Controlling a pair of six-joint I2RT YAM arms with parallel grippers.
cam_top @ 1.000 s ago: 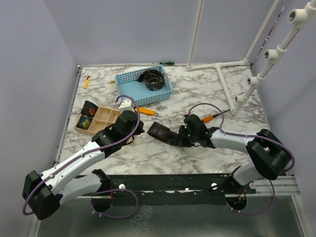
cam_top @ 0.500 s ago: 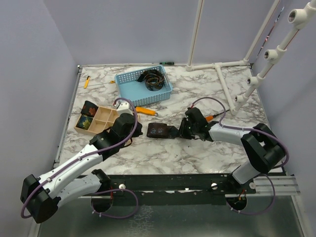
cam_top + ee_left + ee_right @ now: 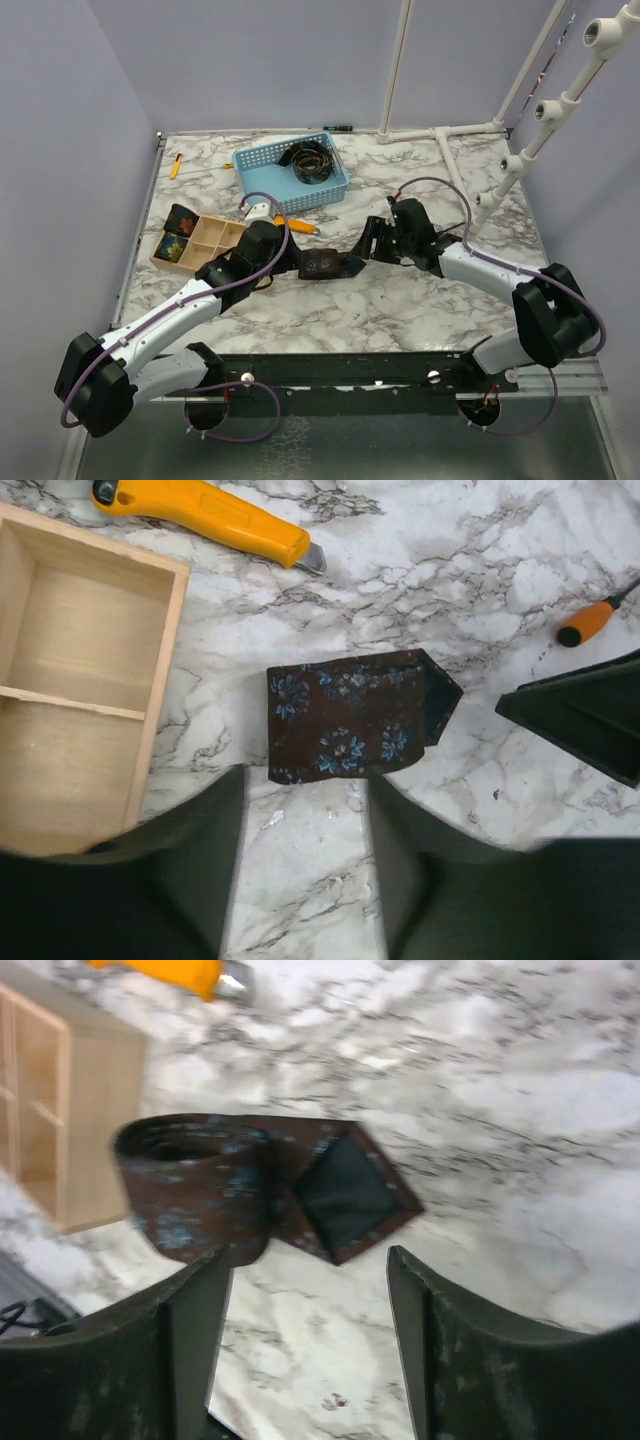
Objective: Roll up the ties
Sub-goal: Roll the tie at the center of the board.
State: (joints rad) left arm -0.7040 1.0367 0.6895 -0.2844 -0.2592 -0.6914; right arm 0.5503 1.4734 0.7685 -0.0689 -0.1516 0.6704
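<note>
The right pincer [image 3: 306, 1265] gapes wide and empty, drawn back from the tie [image 3: 240, 1195] it was against a second ago. The left pincer [image 3: 305, 780], also wide open and empty, is still well above the desk, short of the tie. The tie lies partly rolled on the desk [image 3: 400, 300] between them, beside the wooden box [image 3: 80, 670]. A second tie [image 3: 312, 160] sits coiled in the basket [image 3: 268, 182].

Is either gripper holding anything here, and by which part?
Nothing is held. The left gripper and right gripper both have open jaws; the tie lies free on the table.
</note>
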